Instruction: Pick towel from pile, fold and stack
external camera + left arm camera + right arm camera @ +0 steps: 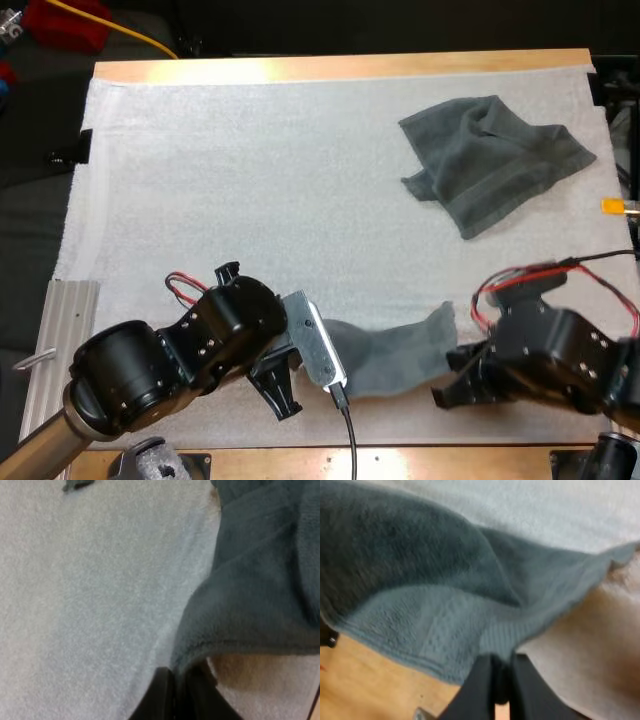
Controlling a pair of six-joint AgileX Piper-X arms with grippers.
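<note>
The wooden table [340, 67] carries a white mat [230, 190] over nearly its whole top, and I place everything against that mat. At the mat's near edge, about midway along it, the near towel [395, 362] stretches between my two arms. It is dark grey-green and it is the one being worked. A crumpled towel [495, 160] lies on the mat's far right part, well apart from the first, with neither arm near it.

My left claw [184, 692] is clamped on the near towel's edge, the two black fingers almost together with the hem pinched between them, well above the mat. My right claw [502, 682] is clamped the same way on the opposite end, where the cloth passes over the mat's near edge and bare wood shows beneath.

I judge the cloth light, soft and fully limp — it ridges and sags in the middle rather than holding a line, so it will follow the claws and keep no shape of its own. The pile should not slip much, but a shallow pinch on a thin hem could pull free. The best holds, I think, are the two corners of one short edge — deep enough to take in the woven band.
</note>
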